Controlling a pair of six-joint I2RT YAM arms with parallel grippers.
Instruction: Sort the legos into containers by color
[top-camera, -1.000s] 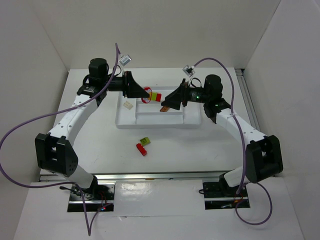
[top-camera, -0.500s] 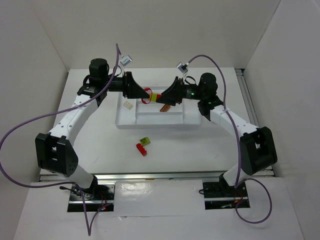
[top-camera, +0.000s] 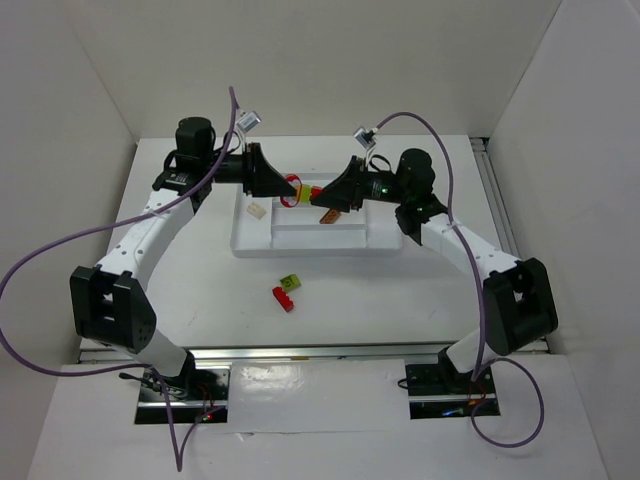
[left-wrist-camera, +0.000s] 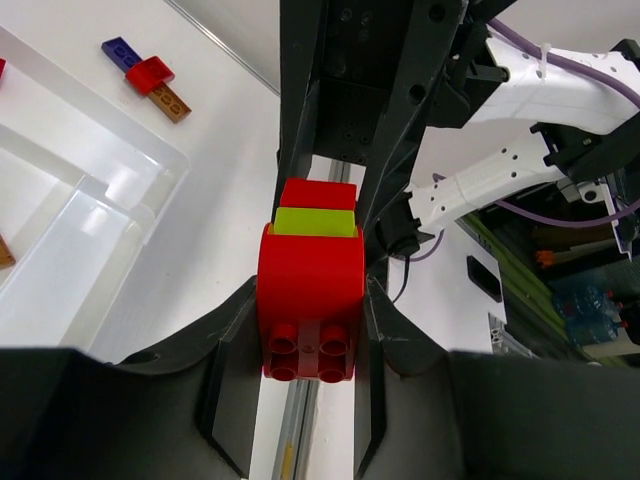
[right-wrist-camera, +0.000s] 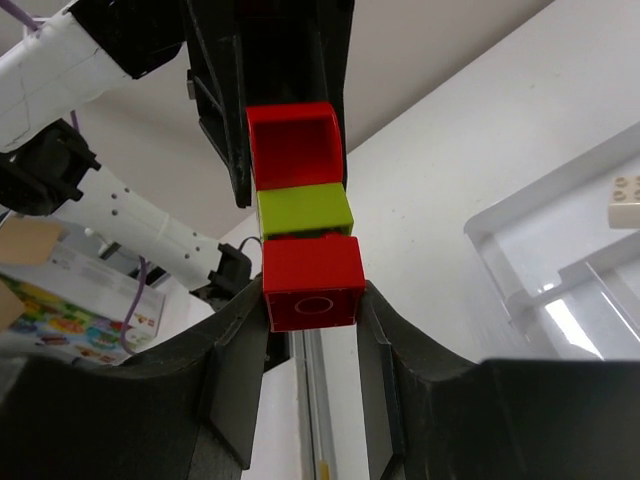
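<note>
Now, I see left claw clamped on one red end of lego stack, right claw pinching opp. red end, green brick btwn.

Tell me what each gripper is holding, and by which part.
Both hold one red-green-red lego stack: the left gripper clamps one red end brick, the right gripper the other.

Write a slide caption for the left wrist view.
Left gripper and right gripper each clamp one red end of a red-green-red lego stack.
</note>
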